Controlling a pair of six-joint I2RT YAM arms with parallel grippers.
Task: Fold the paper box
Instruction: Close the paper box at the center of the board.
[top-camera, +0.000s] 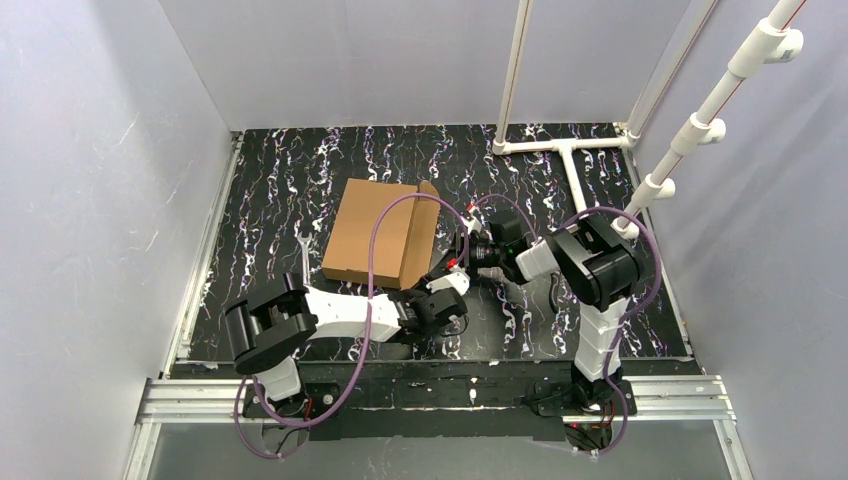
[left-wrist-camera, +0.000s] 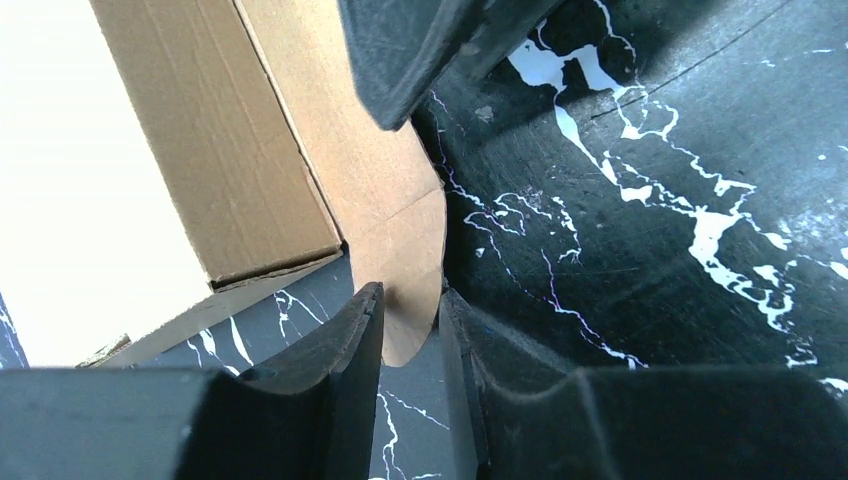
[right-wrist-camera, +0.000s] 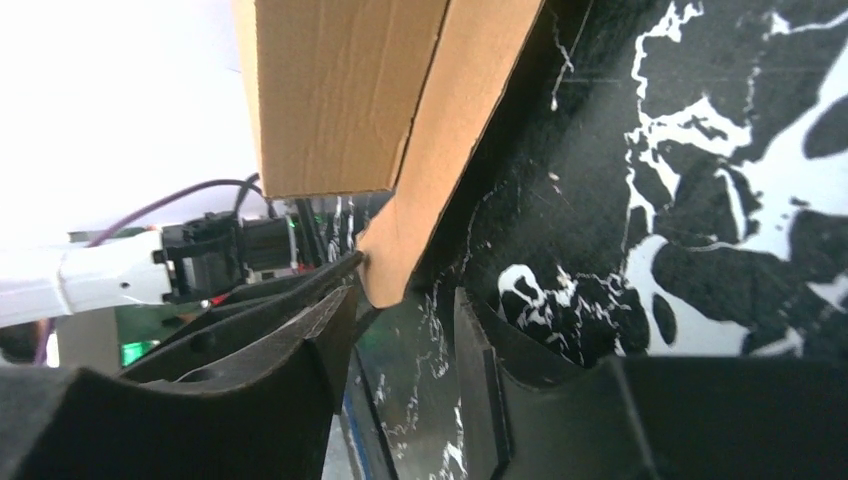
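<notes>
Paper box: I am seeing the paper box lying on the counter, left of the middle. It is partly formed, with its plain brown top face lying flat.
Flap: Along the box's right side a long flap is standing up at a slant.
Left end effector: I am finding the left end effector at the box's near right corner. Its fingers are drawn close together and a rounded tab is lying across the narrow gap. I am not able to tell whether it is pinching that tab.
Right end effector: I am watching the right end effector reaching in from the right with its fingers spread. The flap's end is sitting just beside one fingertip, and only counter is showing in the gap.
Cable: A purple cable is arching over the box's top face.
Background: A white pipe frame is standing at the far right of the counter.
</notes>
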